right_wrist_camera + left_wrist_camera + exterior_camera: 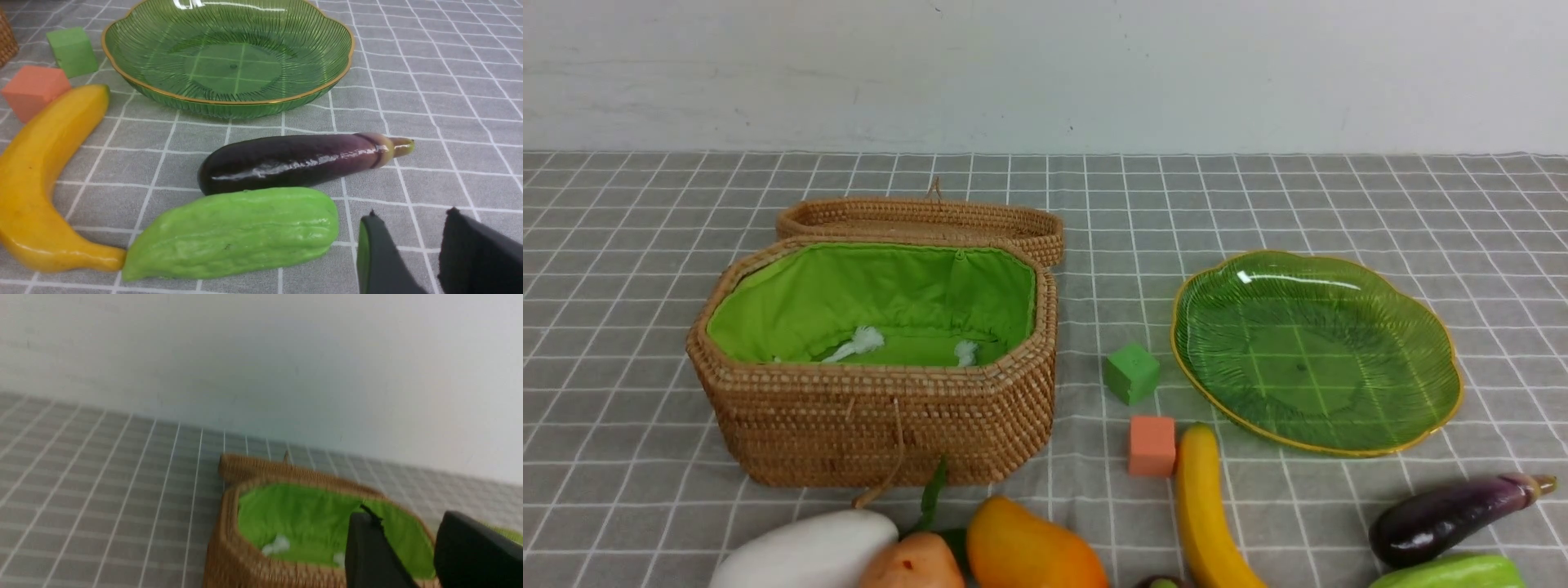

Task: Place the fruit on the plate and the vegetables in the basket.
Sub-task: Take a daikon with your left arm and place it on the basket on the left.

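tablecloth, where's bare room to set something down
Free: left of the basket, and the far strip between plate and wall. Crowded: the near edge, from radish to eggplant, and the basket-plate gap with the green cube and orange cube.

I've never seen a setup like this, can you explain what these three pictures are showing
It is a two-armed robot. The front view looks forward from between its arms; the others come from cameras on each wrist. The black shapes are the left gripper and right gripper, both open, holding nothing. On the checked cloth stand an open basket and an empty plate, a green cube and an orange cube between them, and nearer the robot a banana, mango, eggplant, gourd, radish and potato.
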You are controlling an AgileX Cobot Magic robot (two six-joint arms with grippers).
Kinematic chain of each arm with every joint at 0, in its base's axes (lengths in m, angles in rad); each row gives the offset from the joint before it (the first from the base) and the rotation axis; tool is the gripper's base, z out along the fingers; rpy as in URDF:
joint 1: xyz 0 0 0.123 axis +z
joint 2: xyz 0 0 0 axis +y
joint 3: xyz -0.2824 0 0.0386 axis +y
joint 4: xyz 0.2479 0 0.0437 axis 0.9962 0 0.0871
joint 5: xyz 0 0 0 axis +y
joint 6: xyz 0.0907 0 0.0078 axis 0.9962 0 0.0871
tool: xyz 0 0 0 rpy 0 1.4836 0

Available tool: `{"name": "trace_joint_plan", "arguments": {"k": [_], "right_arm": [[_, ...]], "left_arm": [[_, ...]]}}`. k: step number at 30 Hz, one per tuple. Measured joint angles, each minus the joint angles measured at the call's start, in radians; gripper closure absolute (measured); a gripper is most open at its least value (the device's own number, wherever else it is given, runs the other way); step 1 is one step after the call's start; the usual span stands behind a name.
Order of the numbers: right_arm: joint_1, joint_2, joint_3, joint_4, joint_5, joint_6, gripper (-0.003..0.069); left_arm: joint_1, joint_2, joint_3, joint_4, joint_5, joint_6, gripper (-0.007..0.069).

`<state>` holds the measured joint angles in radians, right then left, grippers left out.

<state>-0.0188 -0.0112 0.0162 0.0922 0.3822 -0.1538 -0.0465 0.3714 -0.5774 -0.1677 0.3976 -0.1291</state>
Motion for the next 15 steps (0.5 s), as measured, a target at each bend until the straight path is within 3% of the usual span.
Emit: {"name": "trace_joint_plan", "arguments": {"k": [9, 15], "right_arm": [[0.000, 0.000, 0.000, 0.000, 0.000, 0.000, 0.0418], [0.000, 0.000, 0.000, 0.000, 0.000, 0.000, 0.0418]], "left_arm": [[0.000, 0.243, -0.010, -0.016, 0.078, -0.001, 0.0386], [0.000, 0.383, -0.010, -0.172, 0.151, 0.005, 0.0386]]}}
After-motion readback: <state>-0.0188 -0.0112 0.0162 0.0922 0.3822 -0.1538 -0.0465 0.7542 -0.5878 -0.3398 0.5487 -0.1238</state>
